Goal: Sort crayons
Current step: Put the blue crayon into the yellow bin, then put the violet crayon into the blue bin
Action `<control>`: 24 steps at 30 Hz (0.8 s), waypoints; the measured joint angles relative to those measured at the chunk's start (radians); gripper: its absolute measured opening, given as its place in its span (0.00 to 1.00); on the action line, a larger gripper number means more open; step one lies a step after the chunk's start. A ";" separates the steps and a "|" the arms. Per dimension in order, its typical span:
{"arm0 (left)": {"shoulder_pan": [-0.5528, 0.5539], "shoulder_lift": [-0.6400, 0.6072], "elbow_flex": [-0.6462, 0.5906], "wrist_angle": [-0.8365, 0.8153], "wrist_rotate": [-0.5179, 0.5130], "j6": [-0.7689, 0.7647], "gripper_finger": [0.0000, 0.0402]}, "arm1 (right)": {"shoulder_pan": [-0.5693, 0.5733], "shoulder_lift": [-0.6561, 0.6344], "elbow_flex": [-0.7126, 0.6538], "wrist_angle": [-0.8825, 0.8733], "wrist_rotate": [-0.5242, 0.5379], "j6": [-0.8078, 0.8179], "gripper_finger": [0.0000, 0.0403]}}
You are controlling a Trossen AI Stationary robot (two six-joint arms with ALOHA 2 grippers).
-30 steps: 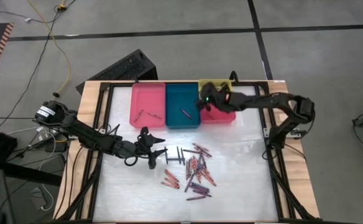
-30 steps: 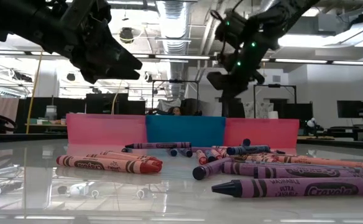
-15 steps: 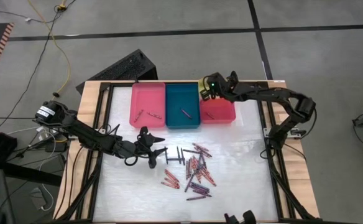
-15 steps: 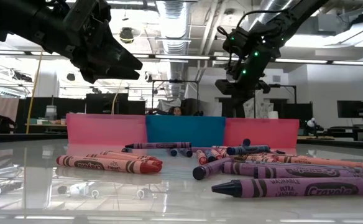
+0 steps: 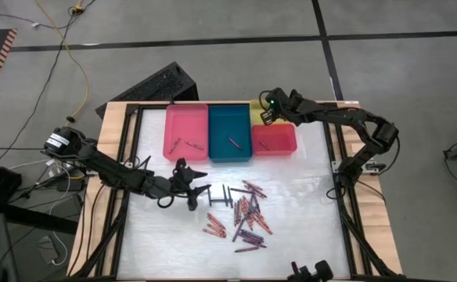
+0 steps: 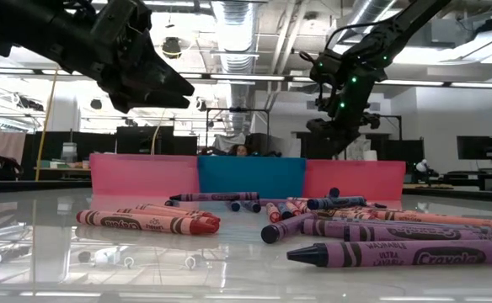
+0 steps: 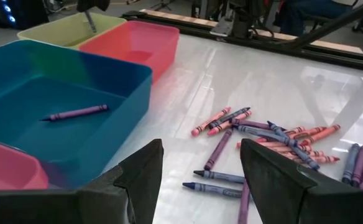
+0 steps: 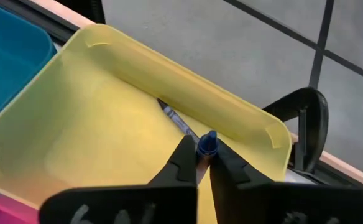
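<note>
Most of the blue crayon [image 8: 206, 144] hidden between the right claw's [image 8: 202, 163] fingers.

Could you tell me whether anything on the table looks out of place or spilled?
Nothing stands out. The loose crayons lie in a jumble mid-table, as expected for unsorted ones. The right gripper holds a blue crayon over the yellow tray; the left gripper hangs open.

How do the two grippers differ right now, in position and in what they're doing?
The right gripper is over the yellow tray at the table's far edge; the left gripper hangs above the bare tabletop beside the loose crayon pile. The right gripper is shut on a dark blue crayon; the left gripper is open and empty. Both are off the table surface.
</note>
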 joint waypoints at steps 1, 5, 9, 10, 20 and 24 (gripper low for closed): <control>0.003 0.000 0.000 0.000 0.000 0.000 0.51 | 0.000 0.000 0.000 -0.003 0.000 -0.001 0.09; 0.004 0.000 0.000 -0.004 0.000 0.000 0.51 | 0.000 0.000 0.000 -0.014 0.000 -0.003 0.13; 0.004 0.000 0.000 -0.007 0.000 0.000 0.51 | 0.000 0.000 0.000 -0.014 0.000 -0.003 0.14; 0.004 0.000 0.000 -0.007 0.000 0.000 0.51 | 0.000 0.000 0.000 -0.013 0.000 -0.003 0.14; 0.004 0.000 0.000 -0.011 0.001 0.000 0.51 | 0.020 0.001 0.000 -0.003 0.000 -0.023 0.15; 0.004 0.000 0.000 -0.031 0.008 0.000 0.51 | 0.062 -0.001 0.000 0.023 -0.019 -0.085 0.15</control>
